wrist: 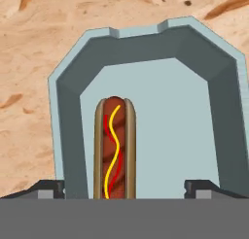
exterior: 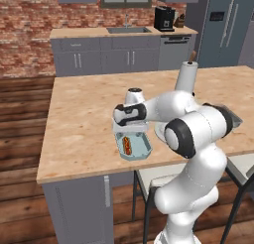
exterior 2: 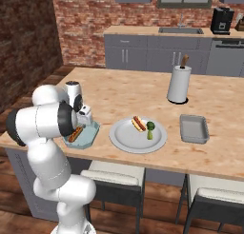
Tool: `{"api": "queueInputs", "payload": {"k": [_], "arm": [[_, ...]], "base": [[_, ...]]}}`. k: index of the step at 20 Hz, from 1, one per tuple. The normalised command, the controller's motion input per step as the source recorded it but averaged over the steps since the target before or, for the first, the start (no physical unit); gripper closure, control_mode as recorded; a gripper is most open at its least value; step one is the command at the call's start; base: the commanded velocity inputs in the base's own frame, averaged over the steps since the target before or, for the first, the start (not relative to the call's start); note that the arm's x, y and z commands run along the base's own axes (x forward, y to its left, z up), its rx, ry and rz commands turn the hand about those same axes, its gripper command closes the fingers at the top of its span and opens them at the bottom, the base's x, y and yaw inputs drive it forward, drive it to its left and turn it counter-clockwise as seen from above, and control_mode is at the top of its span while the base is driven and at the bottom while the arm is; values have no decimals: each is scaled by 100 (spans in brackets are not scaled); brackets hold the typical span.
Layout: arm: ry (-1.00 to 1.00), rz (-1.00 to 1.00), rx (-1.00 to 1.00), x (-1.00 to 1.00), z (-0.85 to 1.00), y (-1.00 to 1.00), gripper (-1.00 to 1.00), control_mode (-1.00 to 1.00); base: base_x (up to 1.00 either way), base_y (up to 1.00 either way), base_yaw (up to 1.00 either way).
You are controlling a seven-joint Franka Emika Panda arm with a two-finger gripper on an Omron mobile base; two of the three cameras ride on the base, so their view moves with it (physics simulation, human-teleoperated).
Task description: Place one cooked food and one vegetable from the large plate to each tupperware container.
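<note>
Hotdog lying in light blue tray, frame centre.
Gripper above it, jaws spread wide, holding nothing.

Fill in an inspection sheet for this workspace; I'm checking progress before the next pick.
Surface: wooden island counter, bare between items.
Job's things: hot dog lying in the light blue tray; large plate holds a second hot dog and broccoli; grey tray empty.
Clutter: paper towel roll upright behind the plate.
Grippers: gripper open above the blue tray, holding nothing.
Cables: nothing seen.
Surroundings: stools under the counter; brick wall, sink, coffee machine behind.
</note>
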Motion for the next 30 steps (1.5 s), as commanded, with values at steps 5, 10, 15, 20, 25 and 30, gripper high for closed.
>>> {"api": "queueInputs", "payload": {"k": [5, 10, 15, 20, 25, 30], "arm": [[0, 0, -1, -6, 16, -75, -100, -100], [0, 1, 0, -5, 12, -100, -100, -100], [0, 0, 0, -1, 3, -100, -100, -100], [0, 0, 0, 0, 0, -100, -100, -100], [0, 4, 0, 0, 0, -94, -100, -100], [0, 3, 0, 16, -1, -76, -100, -100]], "base": [[0, 0, 0], [0, 0, 0], [0, 0, 0], [0, 0, 0], [0, 0, 0], [0, 0, 0]]}}
